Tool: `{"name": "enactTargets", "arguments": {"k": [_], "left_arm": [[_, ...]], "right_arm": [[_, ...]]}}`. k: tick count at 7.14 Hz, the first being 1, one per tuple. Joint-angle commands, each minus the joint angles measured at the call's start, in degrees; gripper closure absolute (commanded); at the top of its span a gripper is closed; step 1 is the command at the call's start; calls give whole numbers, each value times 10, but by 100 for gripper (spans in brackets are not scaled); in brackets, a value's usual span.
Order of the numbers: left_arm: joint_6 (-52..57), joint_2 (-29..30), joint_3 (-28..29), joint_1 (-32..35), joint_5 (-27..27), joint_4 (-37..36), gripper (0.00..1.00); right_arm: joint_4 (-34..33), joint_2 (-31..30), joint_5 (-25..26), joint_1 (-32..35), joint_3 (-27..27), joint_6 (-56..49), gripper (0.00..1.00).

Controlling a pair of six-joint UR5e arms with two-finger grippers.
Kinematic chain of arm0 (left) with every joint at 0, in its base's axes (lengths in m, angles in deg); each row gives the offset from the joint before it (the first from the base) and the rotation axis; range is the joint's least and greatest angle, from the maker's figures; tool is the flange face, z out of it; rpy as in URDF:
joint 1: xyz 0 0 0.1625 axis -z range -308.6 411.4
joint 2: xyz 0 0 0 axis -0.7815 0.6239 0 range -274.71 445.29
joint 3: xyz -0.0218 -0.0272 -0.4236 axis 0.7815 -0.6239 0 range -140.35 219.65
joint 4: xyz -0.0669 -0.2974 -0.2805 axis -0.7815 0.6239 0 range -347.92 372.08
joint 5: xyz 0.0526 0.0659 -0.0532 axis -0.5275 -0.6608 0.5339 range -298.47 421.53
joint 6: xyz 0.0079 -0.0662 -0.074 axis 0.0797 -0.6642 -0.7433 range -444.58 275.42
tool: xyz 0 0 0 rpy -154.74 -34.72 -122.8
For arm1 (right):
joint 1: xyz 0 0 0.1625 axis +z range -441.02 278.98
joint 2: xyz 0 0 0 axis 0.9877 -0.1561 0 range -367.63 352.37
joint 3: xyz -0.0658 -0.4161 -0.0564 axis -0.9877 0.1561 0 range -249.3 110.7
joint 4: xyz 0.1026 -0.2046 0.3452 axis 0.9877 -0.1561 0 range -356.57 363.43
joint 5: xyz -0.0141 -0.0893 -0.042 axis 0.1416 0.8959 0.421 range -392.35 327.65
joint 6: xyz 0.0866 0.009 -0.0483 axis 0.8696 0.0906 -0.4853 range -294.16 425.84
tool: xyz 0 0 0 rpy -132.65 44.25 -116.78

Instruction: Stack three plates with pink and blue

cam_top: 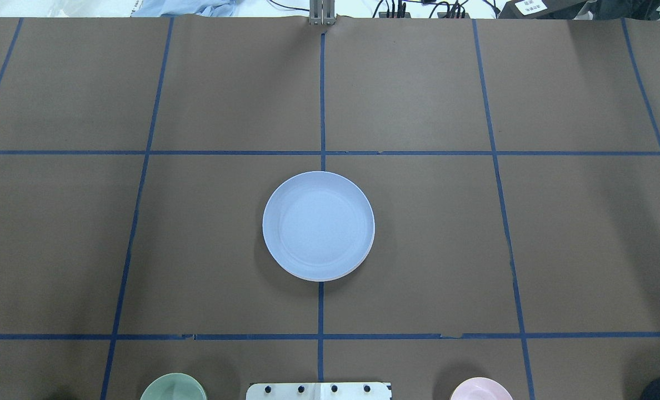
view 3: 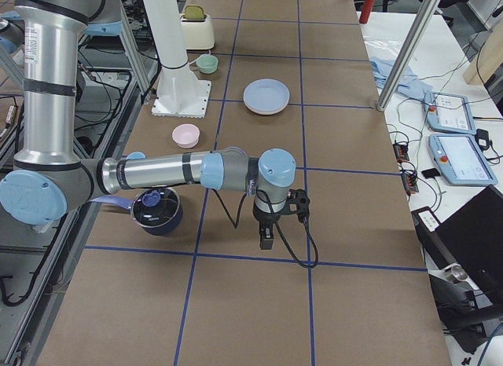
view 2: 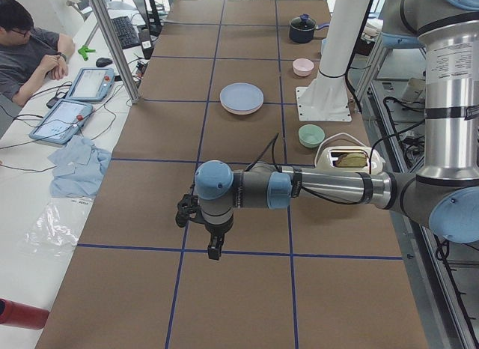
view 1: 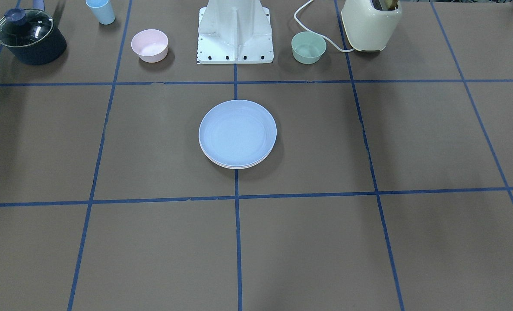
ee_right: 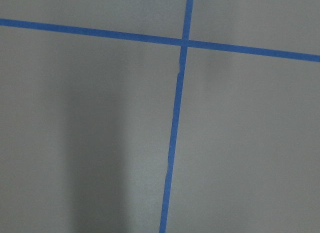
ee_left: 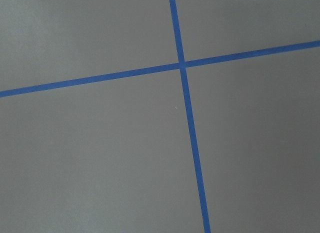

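Note:
A stack of plates sits at the table's centre. The light blue plate (view 1: pixel 237 131) is on top, and thin pale rims (view 1: pixel 235 166) of plates under it show at its near edge. The stack also shows in the overhead view (cam_top: pixel 318 224). My left gripper (view 2: pixel 214 250) shows only in the exterior left view, hanging low over the table far from the stack; I cannot tell if it is open or shut. My right gripper (view 3: pixel 266 240) shows only in the exterior right view, also far from the stack; I cannot tell its state. Both wrist views show only brown paper and blue tape.
Along the robot's side stand a small pink bowl (view 1: pixel 149 45), a small green bowl (view 1: pixel 308 47), a cream toaster (view 1: pixel 371 23), a dark lidded pot (view 1: pixel 30 36), a blue cup (view 1: pixel 101 11) and the white robot base (view 1: pixel 235 32).

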Motion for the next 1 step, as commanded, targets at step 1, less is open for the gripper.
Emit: {"name": "enactTargets", "arguments": {"k": [1], "left_arm": [[1, -5, 1, 0, 0, 1, 0]], "right_arm": [[0, 1, 0, 0, -1, 0, 0]]}}
